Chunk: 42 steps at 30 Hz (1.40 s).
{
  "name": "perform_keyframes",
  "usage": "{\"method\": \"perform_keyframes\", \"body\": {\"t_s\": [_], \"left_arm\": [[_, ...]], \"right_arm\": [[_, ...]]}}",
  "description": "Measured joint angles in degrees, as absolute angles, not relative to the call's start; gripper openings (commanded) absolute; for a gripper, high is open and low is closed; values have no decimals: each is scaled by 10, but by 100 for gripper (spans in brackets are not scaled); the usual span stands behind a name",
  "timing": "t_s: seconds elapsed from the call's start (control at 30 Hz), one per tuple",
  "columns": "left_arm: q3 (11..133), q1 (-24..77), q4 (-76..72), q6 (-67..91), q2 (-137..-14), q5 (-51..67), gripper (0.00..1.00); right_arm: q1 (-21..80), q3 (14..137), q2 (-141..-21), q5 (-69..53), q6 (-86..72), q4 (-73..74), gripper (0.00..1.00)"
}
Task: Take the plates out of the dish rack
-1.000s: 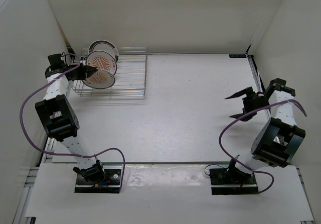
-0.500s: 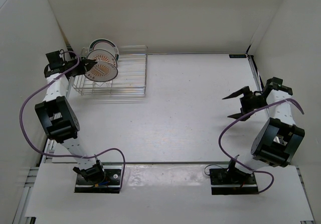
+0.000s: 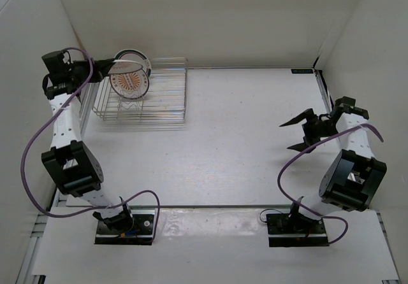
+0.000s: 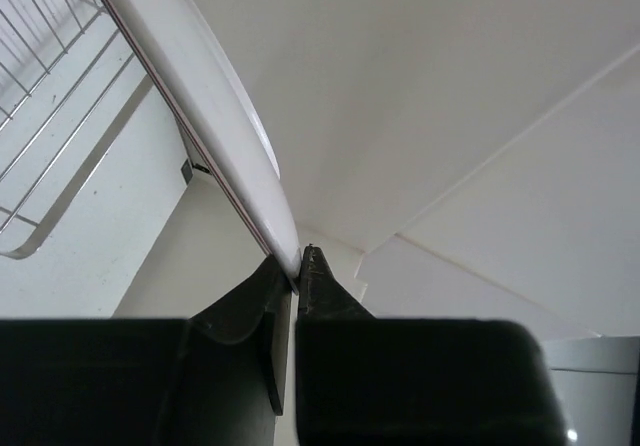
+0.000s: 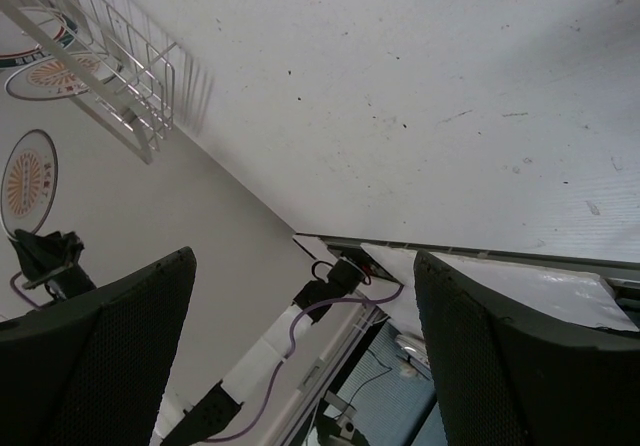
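Note:
My left gripper (image 3: 109, 74) is shut on the rim of an orange sunburst plate (image 3: 129, 81) and holds it up on edge, above the left end of the wire dish rack (image 3: 164, 99). In the left wrist view my fingertips (image 4: 312, 266) pinch the plate's white edge (image 4: 200, 96). Behind it the teal-ringed plate (image 3: 135, 56) stands in the rack. The right wrist view shows the held plate (image 5: 25, 179) apart from the rack (image 5: 135, 81), where the teal-ringed plate (image 5: 30, 44) and the other orange plate (image 5: 55, 76) stand. My right gripper (image 3: 297, 132) is open and empty at the far right.
White walls enclose the table on the left, back and right; the rack sits close to the left wall and back corner. The left arm's purple cable (image 3: 29, 150) loops along the left side. A metal strip (image 3: 210, 220) runs along the near table edge.
My left gripper has lifted the front orange plate up out of its slot and drawn it back to the left. My right gripper has shifted slightly left, still open.

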<state>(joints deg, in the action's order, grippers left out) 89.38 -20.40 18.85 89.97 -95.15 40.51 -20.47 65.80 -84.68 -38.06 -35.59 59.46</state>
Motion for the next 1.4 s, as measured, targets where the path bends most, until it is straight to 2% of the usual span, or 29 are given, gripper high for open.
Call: {"method": "perform_keyframes", "body": {"t_s": [0.13, 0.33, 0.53, 0.67, 0.8, 1.03, 1.13, 1.4], "left_arm": [[908, -199, 249, 848, -918, 400, 0], [989, -151, 448, 648, -889, 357, 0], [1021, -33, 667, 421, -830, 209, 0], [975, 29, 727, 344, -798, 86, 0], [929, 77, 769, 322, -807, -17, 0], [868, 147, 775, 311, -871, -117, 0], [830, 160, 769, 328, -884, -141, 0], [811, 198, 773, 388, -945, -218, 0]], "right_arm": [[-199, 658, -847, -379, -355, 595, 91], [-192, 657, -840, -378, -355, 595, 91], [-186, 639, -819, -379, -355, 597, 91], [-183, 630, -805, -378, -356, 599, 91], [-178, 625, -784, -375, -356, 602, 91], [-174, 595, -728, -367, -347, 627, 91], [-174, 649, -741, -351, -313, 704, 91], [-175, 838, -744, -263, -233, 755, 91]]}}
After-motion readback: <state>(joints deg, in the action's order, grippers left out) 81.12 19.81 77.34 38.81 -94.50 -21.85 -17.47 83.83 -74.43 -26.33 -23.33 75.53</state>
